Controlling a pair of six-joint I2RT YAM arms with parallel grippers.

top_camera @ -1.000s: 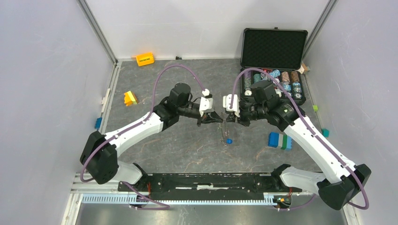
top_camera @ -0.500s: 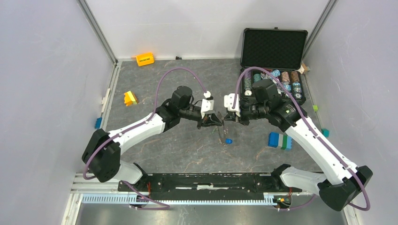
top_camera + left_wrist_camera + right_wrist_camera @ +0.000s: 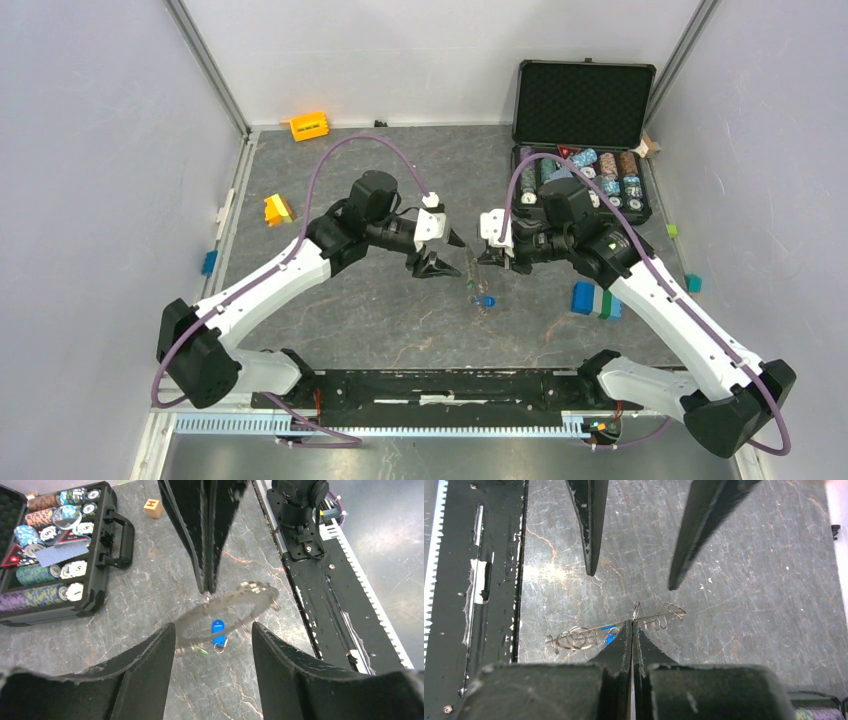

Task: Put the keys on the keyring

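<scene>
R gripper (image 3: 632, 626) clenched on the keyring (image 3: 574, 639) by its wire rim. The ring hangs just under my tips, blue key (image 3: 217, 630) dangling from it, over the surface (image 3: 749, 605). L gripper (image 3: 212, 627) spread wide, empty, just opposite. Ring's prob light, stiff, slippery — pinch the rim edge-on, not the keys.

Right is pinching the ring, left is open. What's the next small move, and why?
Probably move the left gripper in to close on the keyring while the right holds it up: the blue key hangs from it and the left gripper stands open, clear of it. Whether the green key is threaded I cannot tell.
</scene>
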